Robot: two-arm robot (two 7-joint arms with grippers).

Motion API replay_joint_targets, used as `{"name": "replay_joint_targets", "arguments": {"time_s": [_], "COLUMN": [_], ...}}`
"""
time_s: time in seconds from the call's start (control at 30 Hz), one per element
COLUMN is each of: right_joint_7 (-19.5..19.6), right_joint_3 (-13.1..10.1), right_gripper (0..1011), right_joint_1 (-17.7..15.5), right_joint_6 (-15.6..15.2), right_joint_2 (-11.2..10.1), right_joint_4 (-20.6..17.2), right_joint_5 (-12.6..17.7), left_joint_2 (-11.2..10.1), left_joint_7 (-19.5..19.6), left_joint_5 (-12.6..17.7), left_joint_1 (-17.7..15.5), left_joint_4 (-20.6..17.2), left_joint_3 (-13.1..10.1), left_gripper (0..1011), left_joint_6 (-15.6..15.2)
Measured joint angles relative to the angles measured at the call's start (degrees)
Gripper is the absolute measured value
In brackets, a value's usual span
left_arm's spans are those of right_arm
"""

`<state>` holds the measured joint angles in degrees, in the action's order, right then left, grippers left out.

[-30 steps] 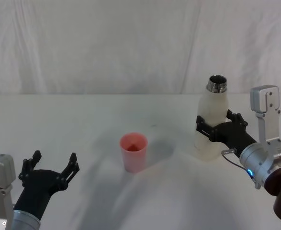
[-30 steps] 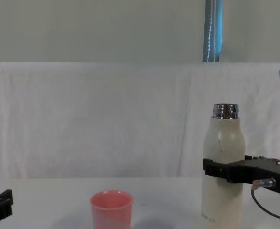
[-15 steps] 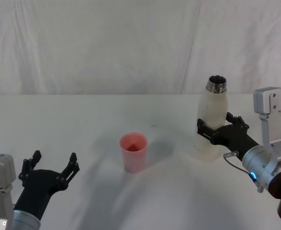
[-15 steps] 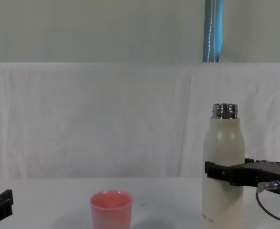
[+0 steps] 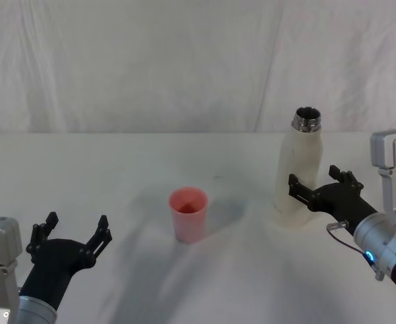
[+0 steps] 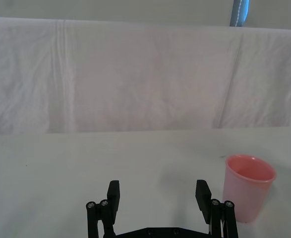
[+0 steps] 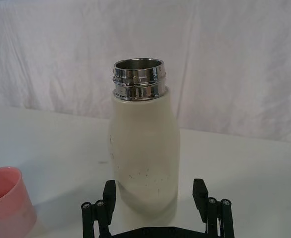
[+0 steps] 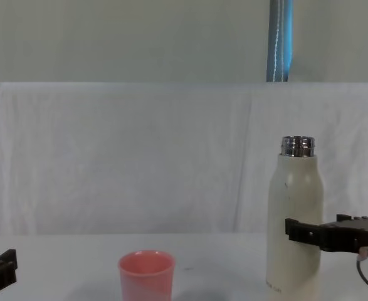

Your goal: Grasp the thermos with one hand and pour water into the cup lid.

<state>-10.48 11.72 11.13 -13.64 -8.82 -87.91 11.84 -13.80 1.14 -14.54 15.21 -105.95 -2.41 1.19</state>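
The matte cream thermos (image 7: pixel 144 148) with shiny threaded steel neck stands upright just ahead of the right gripper (image 7: pixel 155 201), jaws released. The left gripper (image 6: pixel 158 198) also released, the smooth pink tapered cup lid (image 6: pixel 249 187) beside it.

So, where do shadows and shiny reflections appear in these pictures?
Head view: soft grey shadows spread on the table around the cup lid and beside the thermos. Right wrist view: the thermos's steel neck carries bright highlights; its cream body looks matte.
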Motion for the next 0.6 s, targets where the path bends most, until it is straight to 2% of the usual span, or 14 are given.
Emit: {"name": "replay_joint_targets", "arguments": {"time_s": [0.33, 0.47, 0.6], "right_joint_7": [0.65, 0.72, 1.54], "right_joint_3": [-1.28, -2.09, -2.84], "right_gripper": [1001, 1001, 1001], "right_joint_1": [-3.23, -4.88, -7.04], "right_joint_6": [-0.09, 1.56, 5.58], "right_joint_2": [-0.54, -0.21, 0.78], "right_joint_4": [-3.81, -5.03, -5.85], "right_joint_5": [1.28, 2.56, 3.60], "left_joint_2": [0.00, 0.00, 0.00], "left_joint_7": [0.00, 0.00, 0.00], "left_joint_5": [0.00, 0.00, 0.00], "left_joint_1": [0.00, 0.00, 0.00], "left_joint_4": [0.00, 0.00, 0.00], "left_joint_3": [0.00, 0.00, 0.00], "left_gripper": [1001, 1001, 1001], "left_joint_6": [0.00, 0.00, 0.00]}}
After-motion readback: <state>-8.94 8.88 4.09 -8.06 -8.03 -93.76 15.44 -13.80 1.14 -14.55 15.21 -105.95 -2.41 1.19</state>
